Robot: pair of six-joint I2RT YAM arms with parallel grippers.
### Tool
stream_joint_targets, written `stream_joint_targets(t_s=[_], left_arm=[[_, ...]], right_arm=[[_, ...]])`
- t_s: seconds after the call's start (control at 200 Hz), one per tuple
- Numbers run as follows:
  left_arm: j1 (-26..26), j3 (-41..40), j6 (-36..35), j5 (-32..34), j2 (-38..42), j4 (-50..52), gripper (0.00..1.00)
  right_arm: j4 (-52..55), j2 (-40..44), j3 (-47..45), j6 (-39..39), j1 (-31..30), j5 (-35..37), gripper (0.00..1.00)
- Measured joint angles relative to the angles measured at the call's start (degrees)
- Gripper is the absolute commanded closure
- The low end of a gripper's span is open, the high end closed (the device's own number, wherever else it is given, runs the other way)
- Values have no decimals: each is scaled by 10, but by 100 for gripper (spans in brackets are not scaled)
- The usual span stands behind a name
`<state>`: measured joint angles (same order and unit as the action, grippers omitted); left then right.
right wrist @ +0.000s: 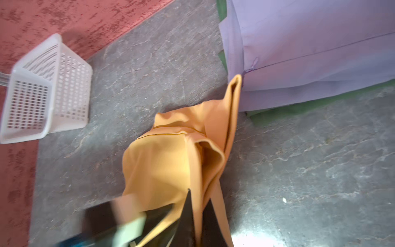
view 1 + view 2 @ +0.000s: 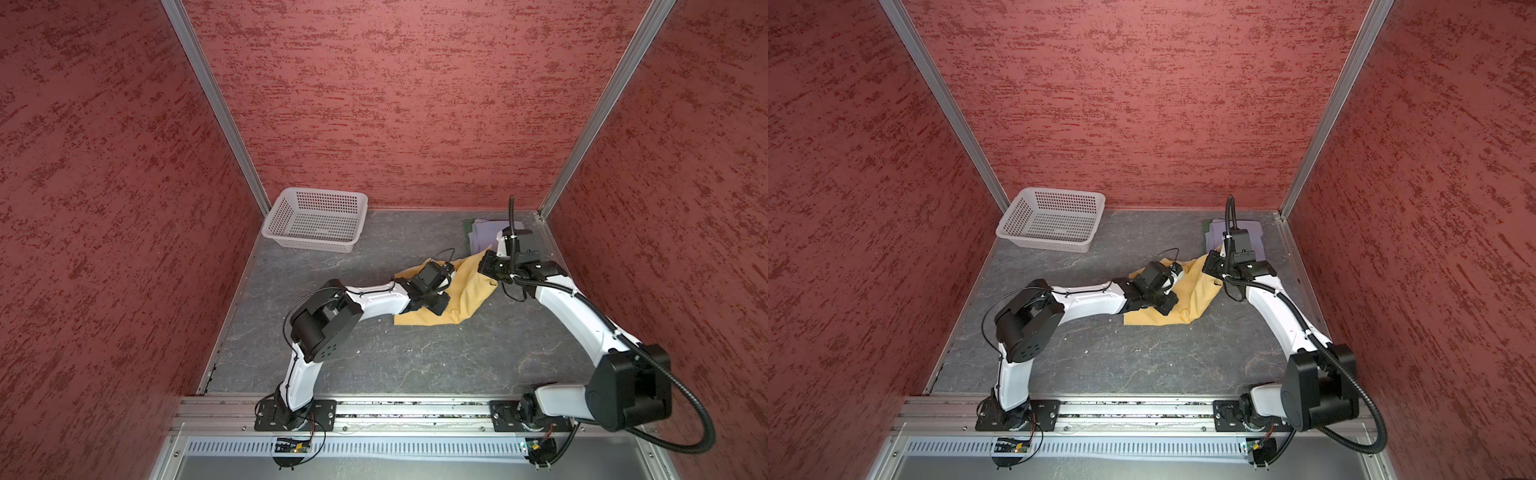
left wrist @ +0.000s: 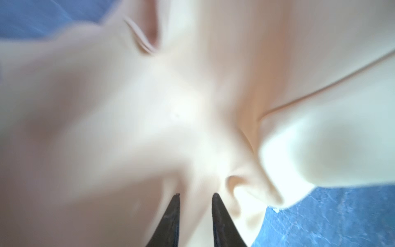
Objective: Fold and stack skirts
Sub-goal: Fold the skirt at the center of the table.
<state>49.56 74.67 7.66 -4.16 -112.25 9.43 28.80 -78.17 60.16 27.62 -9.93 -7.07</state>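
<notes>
While white basket (image 2: 309,245) sits upright, mustard skirt (image 2: 469,291) outside it, in right gripper (image 1: 198,198)

My fingers (image 3: 174,218) are black. In a top view the mustard skirt (image 2: 469,291), plain, sits mid-frame. Right of centre are the pale lavender skirt (image 2: 484,232) and the dark green skirt (image 2: 468,226). Left of centre, the basket (image 2: 324,192) is white and dotted with holes. The table (image 2: 415,353) is grey and veined, the walls (image 2: 374,104) mottled red.
</notes>
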Motion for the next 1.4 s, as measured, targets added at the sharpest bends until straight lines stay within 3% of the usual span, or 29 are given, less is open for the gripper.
stream_joint_targets(t_s=[0.22,0.406,0.696,1.027,1.398], left_arm=[[-47,-63,0,6,75,-17,73],[-52,-126,-5,28,38,-31,76],[-51,-123,0,45,5,-92,77],[-52,-138,0,40,3,-132,76],[-77,-184,7,-4,50,-149,74]], right_arm=[[7,-18,29,-14,-1,14,100],[10,-21,42,-21,-13,21,100],[9,-48,61,-6,-79,22,100],[-75,-119,69,61,-162,-9,100],[-191,-176,64,110,-167,-28,100]])
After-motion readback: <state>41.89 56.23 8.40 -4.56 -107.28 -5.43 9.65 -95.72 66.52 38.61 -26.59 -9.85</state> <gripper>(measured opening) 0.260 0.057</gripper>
